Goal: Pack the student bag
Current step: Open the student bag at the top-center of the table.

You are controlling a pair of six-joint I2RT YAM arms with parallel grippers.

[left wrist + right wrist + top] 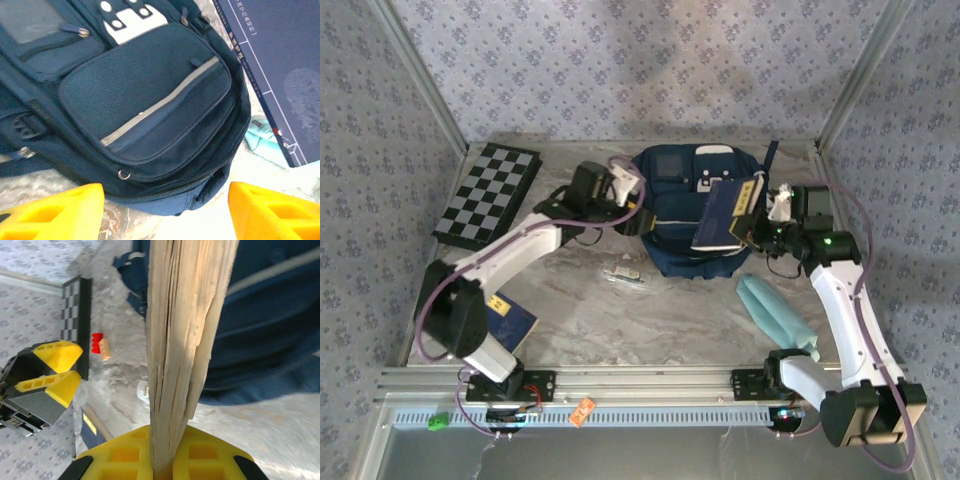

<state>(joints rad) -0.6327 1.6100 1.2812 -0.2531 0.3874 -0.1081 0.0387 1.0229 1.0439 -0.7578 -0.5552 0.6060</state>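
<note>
The student bag [685,215], a navy backpack with white patches, lies flat at the back middle of the table. Its striped front pocket [150,100] faces the left wrist camera. My left gripper [628,188] sits at the bag's left side, and its yellow fingers [55,212] stand wide apart with nothing between them [166,192]. A dark blue book [725,215] is held tilted over the bag's right half by my right gripper [757,222]. That gripper [167,440] is shut on the book's page edge [185,330].
A checkered chessboard [485,195] lies at the back left. A teal pouch [775,315] lies near the right arm. Another blue book with a yellow label [510,325] lies by the left arm's base. A small white object [623,272] sits in front of the bag.
</note>
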